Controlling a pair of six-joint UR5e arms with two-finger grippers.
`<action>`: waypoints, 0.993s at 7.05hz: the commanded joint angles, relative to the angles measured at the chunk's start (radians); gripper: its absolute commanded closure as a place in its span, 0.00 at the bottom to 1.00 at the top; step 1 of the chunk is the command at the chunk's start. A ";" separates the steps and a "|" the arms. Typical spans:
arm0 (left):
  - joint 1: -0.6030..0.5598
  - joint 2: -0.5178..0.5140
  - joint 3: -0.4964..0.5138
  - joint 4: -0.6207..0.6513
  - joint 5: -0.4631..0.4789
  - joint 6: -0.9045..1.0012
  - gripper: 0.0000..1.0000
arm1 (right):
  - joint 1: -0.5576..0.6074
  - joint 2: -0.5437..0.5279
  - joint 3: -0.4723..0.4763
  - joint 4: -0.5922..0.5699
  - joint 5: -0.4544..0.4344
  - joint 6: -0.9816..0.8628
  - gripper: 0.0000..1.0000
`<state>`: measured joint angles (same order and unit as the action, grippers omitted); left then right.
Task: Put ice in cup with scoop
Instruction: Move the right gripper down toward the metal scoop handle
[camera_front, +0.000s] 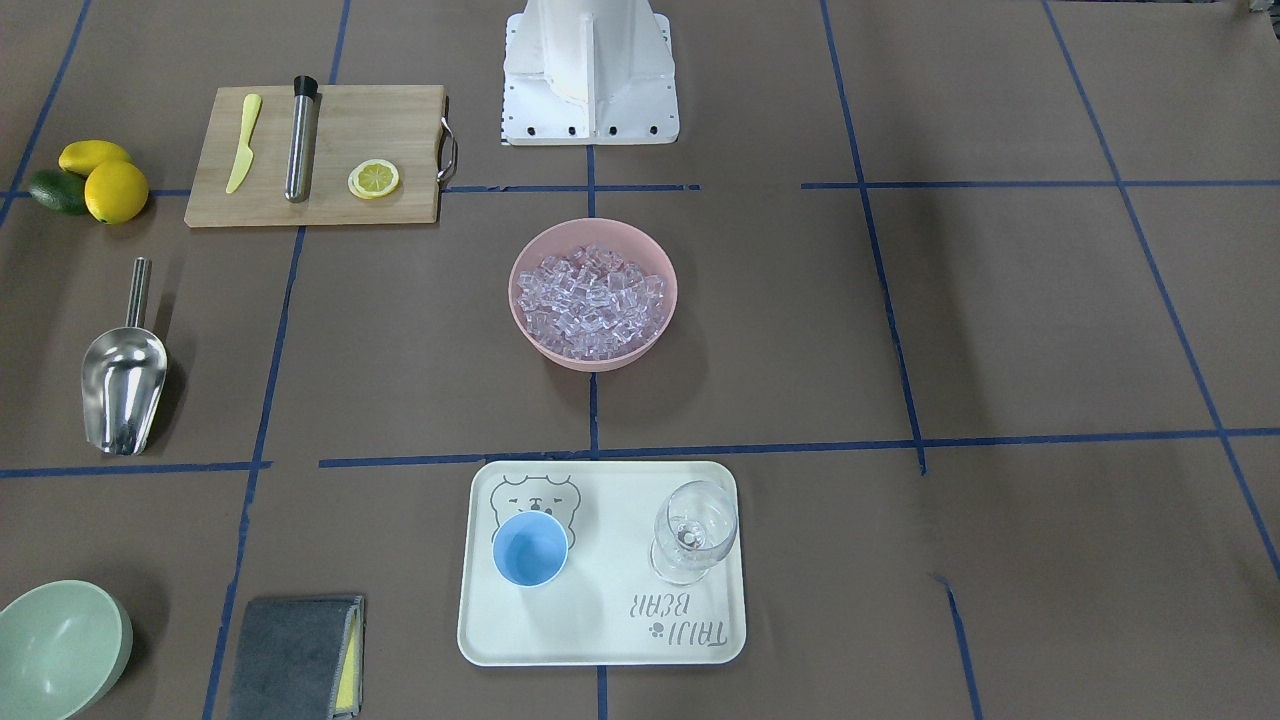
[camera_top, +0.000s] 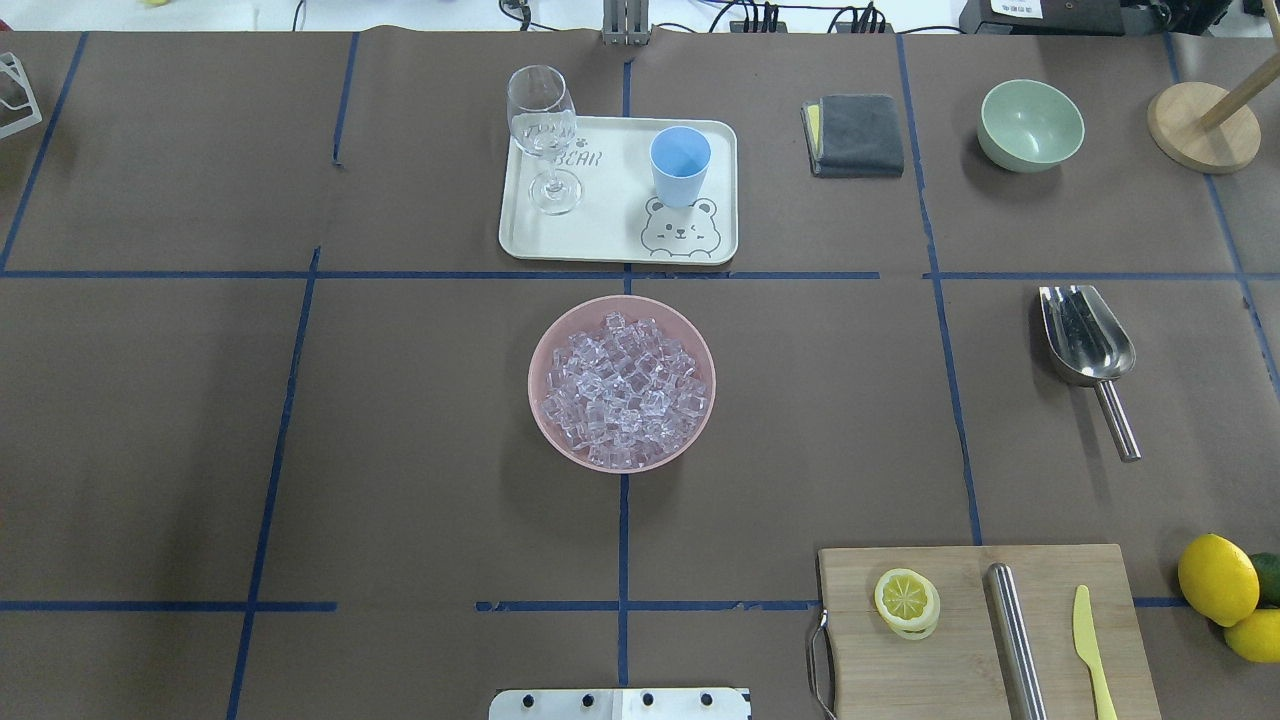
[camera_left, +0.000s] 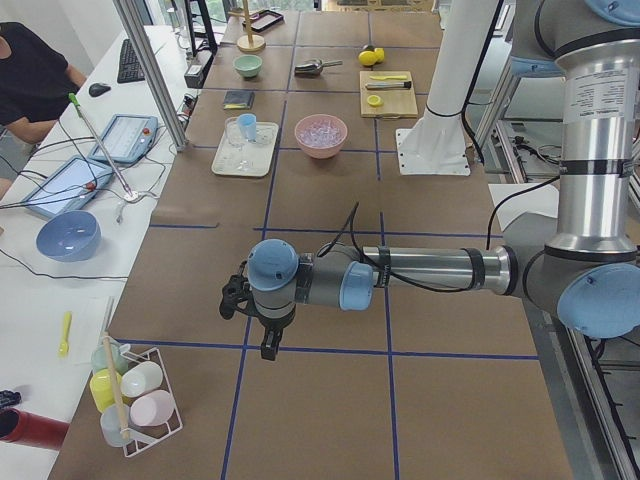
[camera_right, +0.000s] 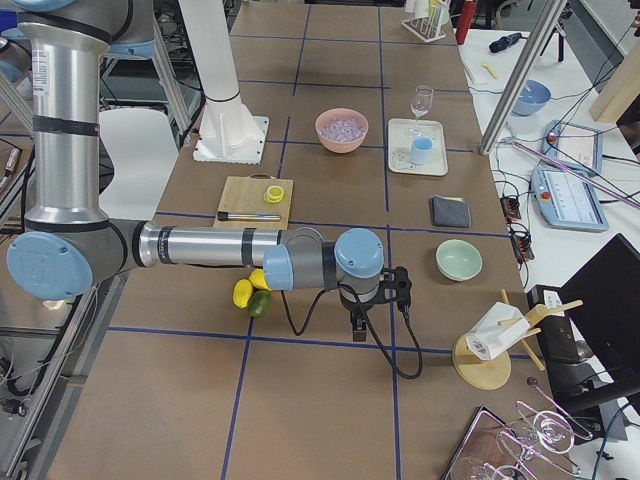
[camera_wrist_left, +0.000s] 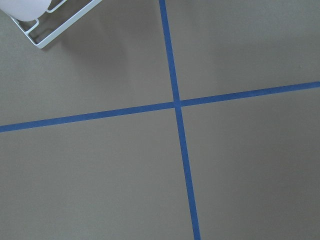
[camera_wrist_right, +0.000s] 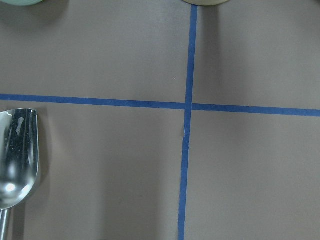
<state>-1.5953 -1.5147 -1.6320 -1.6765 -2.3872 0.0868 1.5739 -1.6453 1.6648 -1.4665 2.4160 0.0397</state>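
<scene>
Right gripper (camera_right: 360, 326), spread or closed I cannot tell, hovers near the scoop (camera_wrist_right: 18, 156), which lies off to its side, rod handle pointing back toward the robot

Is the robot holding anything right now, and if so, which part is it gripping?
Nothing seems held. The scoop lies alone on the table; the left gripper and right gripper hang above the table, the right one near the scoop, apparently empty.

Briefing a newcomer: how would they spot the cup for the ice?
Find the cream bear-print tray near the pink bowl of ice. On it, the cup is short, opaque, light blue, unlike the clear stemmed wine glass.
</scene>
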 joint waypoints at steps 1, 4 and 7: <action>0.000 0.004 -0.003 -0.005 0.003 0.011 0.00 | 0.000 0.001 0.006 0.002 0.000 -0.001 0.00; 0.000 -0.007 -0.020 -0.014 -0.004 0.005 0.00 | -0.005 0.021 0.000 0.003 0.000 0.002 0.00; 0.008 -0.021 -0.081 -0.150 -0.004 0.008 0.00 | -0.018 0.087 -0.011 0.021 0.083 0.141 0.00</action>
<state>-1.5912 -1.5297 -1.6880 -1.7662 -2.3913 0.0896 1.5655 -1.5886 1.6624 -1.4479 2.4800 0.1159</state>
